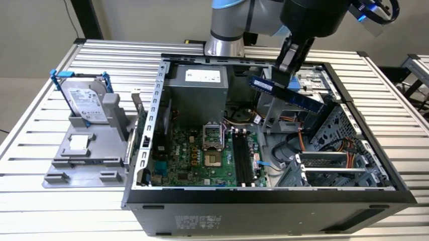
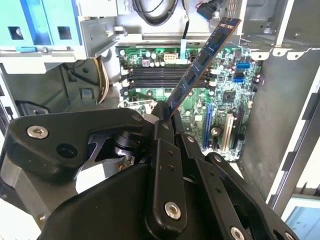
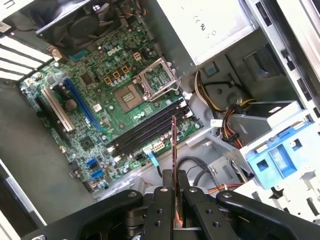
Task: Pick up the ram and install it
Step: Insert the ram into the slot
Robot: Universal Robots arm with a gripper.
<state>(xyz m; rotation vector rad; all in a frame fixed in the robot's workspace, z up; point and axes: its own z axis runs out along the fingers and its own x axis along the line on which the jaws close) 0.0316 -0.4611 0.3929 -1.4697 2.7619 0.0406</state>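
Note:
The ram (image 1: 288, 94) is a dark stick with a white label, held tilted in the air above the open computer case (image 1: 144, 150). My gripper (image 1: 285, 70) is shut on one end of it, over the case's front half. In the second wrist view the ram (image 2: 200, 60) slants away from the gripper (image 2: 167, 117) over the green motherboard (image 2: 225, 95). In the first wrist view the ram (image 3: 174, 145) appears edge-on between the fingers (image 3: 162, 195), above and apart from the black memory slots (image 3: 150, 127). The slots (image 1: 241, 160) look empty.
A silver hard drive with blue rails (image 1: 87, 103) stands on a grey fixture (image 1: 80, 160) at the exterior view's left. Inside the case are the power supply (image 1: 198, 85), the CPU socket (image 1: 213, 143), a metal drive cage (image 1: 328, 165) and loose cables (image 1: 288, 145).

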